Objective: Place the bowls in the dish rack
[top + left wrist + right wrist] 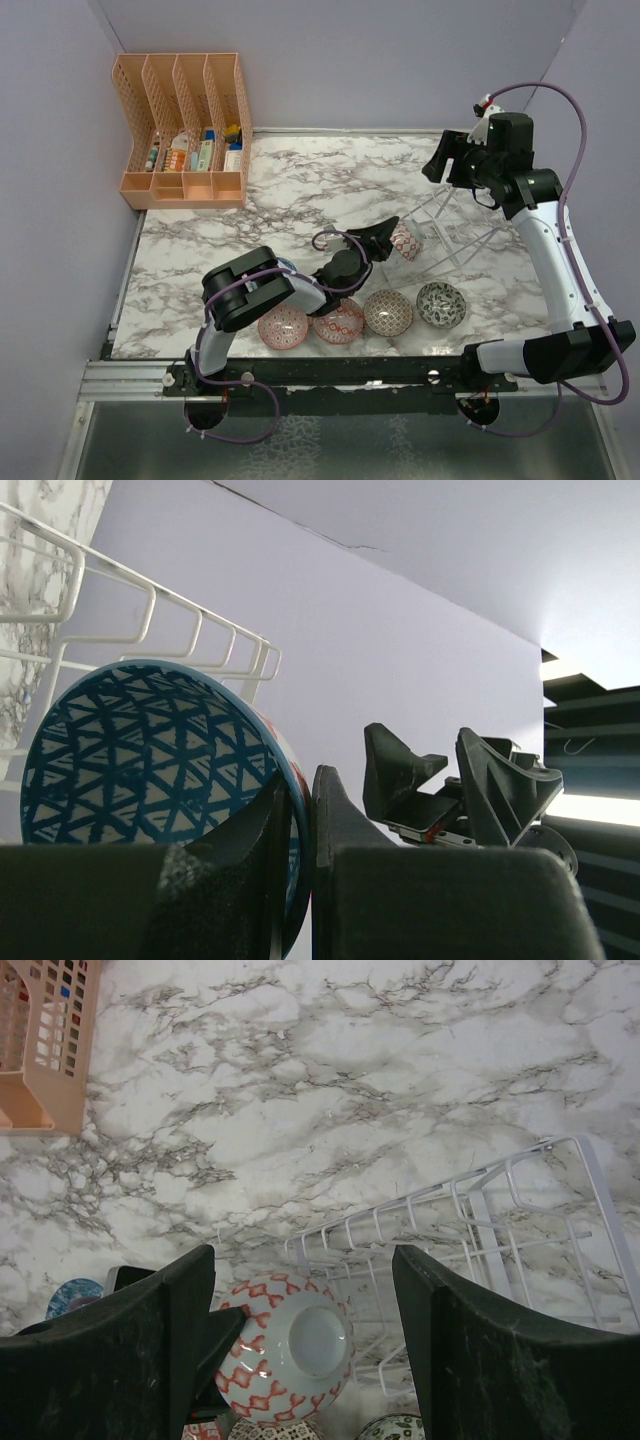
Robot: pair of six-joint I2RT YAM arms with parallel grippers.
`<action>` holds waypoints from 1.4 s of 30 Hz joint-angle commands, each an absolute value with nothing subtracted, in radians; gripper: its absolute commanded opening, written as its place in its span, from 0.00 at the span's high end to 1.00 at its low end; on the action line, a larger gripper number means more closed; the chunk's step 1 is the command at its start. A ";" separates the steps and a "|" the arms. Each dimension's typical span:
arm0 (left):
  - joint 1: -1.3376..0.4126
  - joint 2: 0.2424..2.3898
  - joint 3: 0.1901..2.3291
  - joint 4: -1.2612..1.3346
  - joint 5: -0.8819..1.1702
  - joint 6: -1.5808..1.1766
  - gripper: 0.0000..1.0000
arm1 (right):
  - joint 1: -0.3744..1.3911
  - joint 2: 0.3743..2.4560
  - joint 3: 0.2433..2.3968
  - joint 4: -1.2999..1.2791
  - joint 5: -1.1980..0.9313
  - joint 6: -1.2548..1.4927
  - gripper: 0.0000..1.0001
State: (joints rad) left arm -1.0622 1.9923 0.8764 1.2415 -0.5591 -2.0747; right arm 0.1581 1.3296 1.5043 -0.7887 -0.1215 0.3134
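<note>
1. At the left end of the rack [455, 228], a bowl [290, 1345] stands on edge. It has a blue triangle pattern inside and red-and-white outside, and its foot faces up toward the right wrist camera.
2. The left gripper [300, 800] is clamped on this bowl's rim, one finger inside and one outside. White rack wires show just behind the bowl in the left wrist view. Whether the bowl sits between the prongs cannot be told.
3. Four more bowls lie open side up in a row near the table's front edge, left to right: pink bowl [283, 325], red bowl [340, 322], brown bowl [388, 312], grey-green bowl [441, 304]. The pink and red ones are close together.
4. A blue bowl [284, 266] shows only as a sliver beneath the left arm.
5. The right gripper [440, 158] hangs above the table by the rack. Its jaws are partly apart with nothing between them, and its camera looks down on the rack and the held bowl.
6. An orange organiser [185, 130] stands at the far left corner of the marble table [300, 190], well apart from the rack.
</note>
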 commanded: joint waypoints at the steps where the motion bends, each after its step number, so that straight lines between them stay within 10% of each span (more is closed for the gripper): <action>1: -1.065 1.984 0.852 1.271 -0.524 -2.169 1.00 | 0.165 1.323 1.506 -0.767 -0.120 0.303 0.28; 42: -0.787 2.239 1.064 1.502 0.068 -2.069 1.00 | 0.152 1.382 1.557 -0.768 -0.081 0.276 0.27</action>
State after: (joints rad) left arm -0.7856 2.2543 1.1000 1.3827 -0.0193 -2.0598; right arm 0.1577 1.3716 1.5082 -0.7856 -0.0921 0.2901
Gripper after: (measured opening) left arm 0.095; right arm 0.729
